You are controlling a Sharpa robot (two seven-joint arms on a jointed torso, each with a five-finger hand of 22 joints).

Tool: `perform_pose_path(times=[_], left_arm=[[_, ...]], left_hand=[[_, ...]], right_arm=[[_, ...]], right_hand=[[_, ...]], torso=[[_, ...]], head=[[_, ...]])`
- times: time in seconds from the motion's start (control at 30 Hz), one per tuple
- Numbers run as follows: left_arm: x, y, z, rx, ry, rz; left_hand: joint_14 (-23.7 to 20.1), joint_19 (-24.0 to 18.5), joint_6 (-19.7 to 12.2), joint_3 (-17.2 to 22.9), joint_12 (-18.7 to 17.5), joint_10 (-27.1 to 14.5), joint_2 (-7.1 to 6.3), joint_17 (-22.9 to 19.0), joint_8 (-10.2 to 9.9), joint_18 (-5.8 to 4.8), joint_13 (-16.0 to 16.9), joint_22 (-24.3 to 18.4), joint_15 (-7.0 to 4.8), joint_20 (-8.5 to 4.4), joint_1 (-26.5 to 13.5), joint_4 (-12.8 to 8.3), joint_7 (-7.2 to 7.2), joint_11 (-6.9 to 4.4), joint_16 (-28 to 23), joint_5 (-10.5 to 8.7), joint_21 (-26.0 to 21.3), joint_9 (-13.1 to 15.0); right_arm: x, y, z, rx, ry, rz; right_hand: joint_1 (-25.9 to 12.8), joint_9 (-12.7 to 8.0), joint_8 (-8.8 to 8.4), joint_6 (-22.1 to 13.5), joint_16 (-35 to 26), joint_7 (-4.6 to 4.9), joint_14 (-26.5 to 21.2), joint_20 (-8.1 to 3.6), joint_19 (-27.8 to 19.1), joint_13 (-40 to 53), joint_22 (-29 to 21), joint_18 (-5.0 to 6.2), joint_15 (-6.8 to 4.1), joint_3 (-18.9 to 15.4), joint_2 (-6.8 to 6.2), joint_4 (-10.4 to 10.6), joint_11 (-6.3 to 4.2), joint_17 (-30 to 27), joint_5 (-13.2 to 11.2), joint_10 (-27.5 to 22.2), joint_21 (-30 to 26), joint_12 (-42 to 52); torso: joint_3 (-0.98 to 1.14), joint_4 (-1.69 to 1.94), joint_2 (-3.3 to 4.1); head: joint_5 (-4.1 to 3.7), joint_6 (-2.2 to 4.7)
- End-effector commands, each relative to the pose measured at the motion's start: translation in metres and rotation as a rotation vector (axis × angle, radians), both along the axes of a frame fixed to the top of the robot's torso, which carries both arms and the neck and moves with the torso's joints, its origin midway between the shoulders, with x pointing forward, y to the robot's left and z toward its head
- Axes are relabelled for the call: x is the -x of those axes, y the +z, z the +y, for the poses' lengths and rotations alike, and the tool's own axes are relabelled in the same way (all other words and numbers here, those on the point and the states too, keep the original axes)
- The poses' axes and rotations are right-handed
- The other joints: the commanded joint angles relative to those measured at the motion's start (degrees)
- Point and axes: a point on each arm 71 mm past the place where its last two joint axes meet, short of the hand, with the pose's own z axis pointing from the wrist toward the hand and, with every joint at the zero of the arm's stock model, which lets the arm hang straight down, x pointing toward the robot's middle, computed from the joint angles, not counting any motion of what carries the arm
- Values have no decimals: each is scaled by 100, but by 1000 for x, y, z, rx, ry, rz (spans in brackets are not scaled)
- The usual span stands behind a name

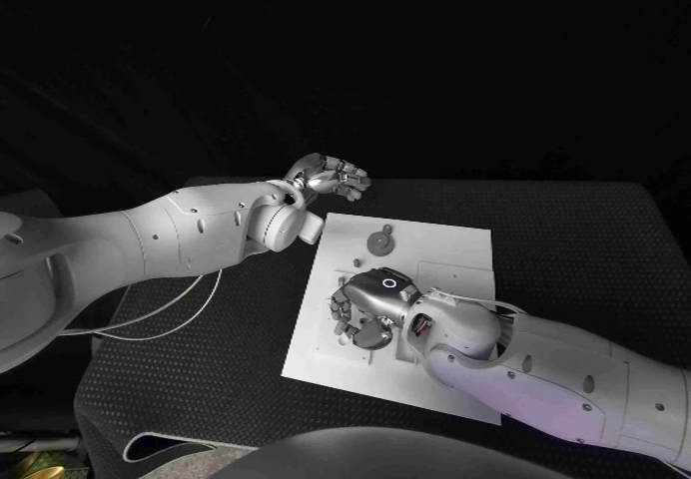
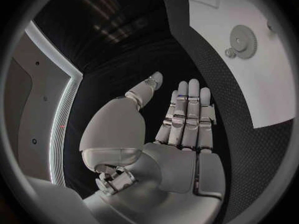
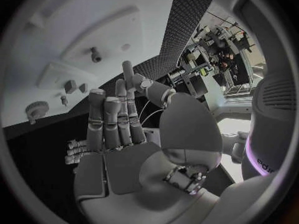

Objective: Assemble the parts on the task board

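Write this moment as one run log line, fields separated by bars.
left hand: open, off board, holds nothing | right hand: holding small peg above task board | gear: lying on board, untouched

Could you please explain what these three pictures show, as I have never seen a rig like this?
This is a robot with two white arms, each ending in a silver hand. One picture looks down from its head; the two round ones come from cameras at each wrist, behind that arm's own hand. On the black table lies a white board with small grey parts, such as a gear. The left hand is above the table beside the board's far corner, holding nothing, its fingers straight in its wrist view. The right hand is over the board's middle; its wrist view shows a small peg between thumb and finger.
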Motion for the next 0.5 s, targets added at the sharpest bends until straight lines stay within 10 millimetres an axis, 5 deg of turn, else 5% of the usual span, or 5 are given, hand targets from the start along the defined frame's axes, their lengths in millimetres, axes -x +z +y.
perform_pose_path(times=[0.03, 0.5], left_arm=[[0, 2, -3, 12, -12, -6], [0, 2, -4, 13, -16, -6]], left_hand=[[2, -3, -29, -20, 26, -33, 43, 10, 19, 58, -7, 6, 44, 42, -29, 10, -7, -11, -23, -14, -33, 5], [2, -3, -33, -21, 26, -34, 44, 20, 20, 58, -8, 10, 44, 42, -31, 12, -7, -11, -31, -14, -38, 5]], right_arm=[[3, -3, 2, 23, 23, 0], [3, -12, 0, 56, 19, 15]], right_hand=[[4, 114, 16, 41, -12, -8, -4, -17, 21, -2, 86, 210, -33, 16, 57, -22, -5, 6, 12, 37, 16, 22], [-13, 124, 14, 36, -19, -6, -1, -20, 22, -2, 85, 210, -32, 10, 76, -48, -3, 11, 12, 37, 20, 18]], torso=[[0, -6, 1], [-1, -6, 0]], head=[[8, -12], [26, -36]])
